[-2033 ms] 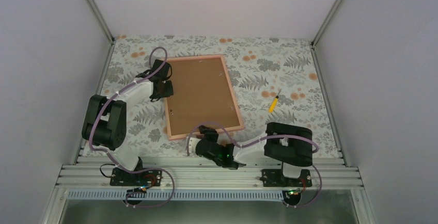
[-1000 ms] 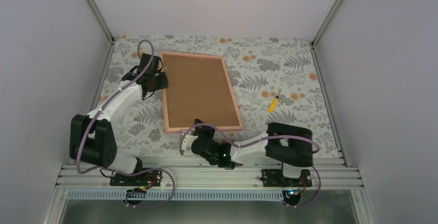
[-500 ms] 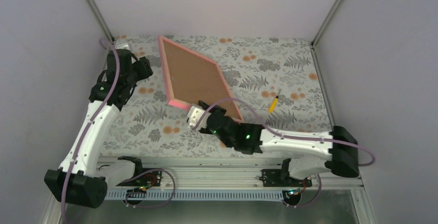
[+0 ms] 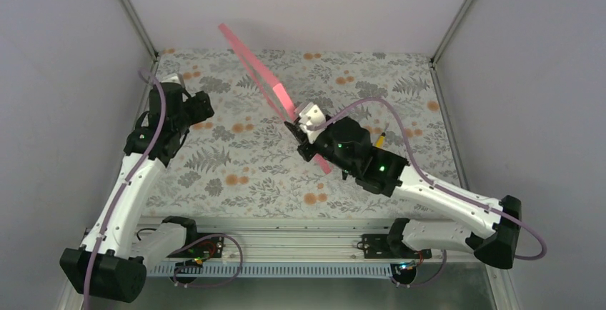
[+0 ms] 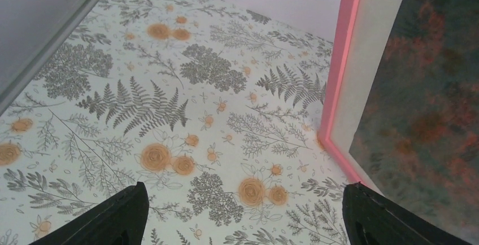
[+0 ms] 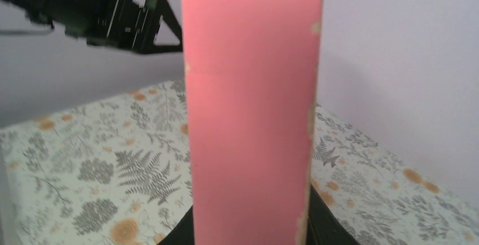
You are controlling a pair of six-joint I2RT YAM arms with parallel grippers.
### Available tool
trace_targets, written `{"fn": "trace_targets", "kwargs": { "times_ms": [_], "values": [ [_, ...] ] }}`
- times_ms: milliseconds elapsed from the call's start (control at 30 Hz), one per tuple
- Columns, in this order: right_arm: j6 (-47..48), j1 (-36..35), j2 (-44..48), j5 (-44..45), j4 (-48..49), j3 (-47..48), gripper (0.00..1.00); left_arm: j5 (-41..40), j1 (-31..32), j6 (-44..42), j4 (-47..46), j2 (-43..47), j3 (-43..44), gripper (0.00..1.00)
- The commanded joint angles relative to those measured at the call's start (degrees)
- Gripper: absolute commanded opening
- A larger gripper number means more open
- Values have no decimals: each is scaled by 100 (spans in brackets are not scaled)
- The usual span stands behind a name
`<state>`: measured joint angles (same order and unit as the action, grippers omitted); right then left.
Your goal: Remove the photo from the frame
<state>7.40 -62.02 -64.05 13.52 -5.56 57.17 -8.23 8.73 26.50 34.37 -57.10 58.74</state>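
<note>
Above the middle of the floral tabletop the pink picture frame stands almost edge-on to the top camera, showing as a thin pink strip that runs from the upper left of that view down toward the centre right. Whether its lower end touches the table I cannot tell, since the right arm covers it.

The right gripper is clamped on the frame's rim near the centre of the top view. In the right wrist view the pink edge fills the middle from top to bottom, with a dark finger just showing beside it at the bottom.

The left gripper sits at the left of the top view, apart from the frame. Its fingers are spread wide at the bottom corners of the left wrist view, with nothing between them.

The photo sits in the frame at the right of the left wrist view, with dim red-orange foliage inside a white margin.

A small yellow stick-like object lies on the tabletop right of centre, beside the right arm.
</note>
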Motion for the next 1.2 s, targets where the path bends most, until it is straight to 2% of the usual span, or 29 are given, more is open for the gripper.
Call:
{"fn": "trace_targets", "kwargs": {
  "times_ms": [0,200,433,633,767,967,1167],
  "values": [
    [-1110,352,391,-1062,842,161,4,144,-36,64,-218,70,-125,86],
    [-1873,1025,587,-2052,990,106,4,319,-38,72,-431,-54,-364,89],
    [-2910,2159,730,-3386,1282,-187,4,616,-51,36,-727,-446,-550,92],
    [-3968,3383,595,-4904,1747,-546,4,1034,-218,-2,-968,-739,-700,96],
    [-4561,4035,241,-6055,2242,-799,4,1497,-557,-71,-1153,-1016,-864,97],
    [-4931,4475,-138,-6674,2451,-1060,4,1682,-739,-123,-1350,-1504,-958,97],
    [-5237,4955,-519,-6766,2417,-1435,4,1520,-776,-203,-1250,-1915,-828,97]
  ]
}}
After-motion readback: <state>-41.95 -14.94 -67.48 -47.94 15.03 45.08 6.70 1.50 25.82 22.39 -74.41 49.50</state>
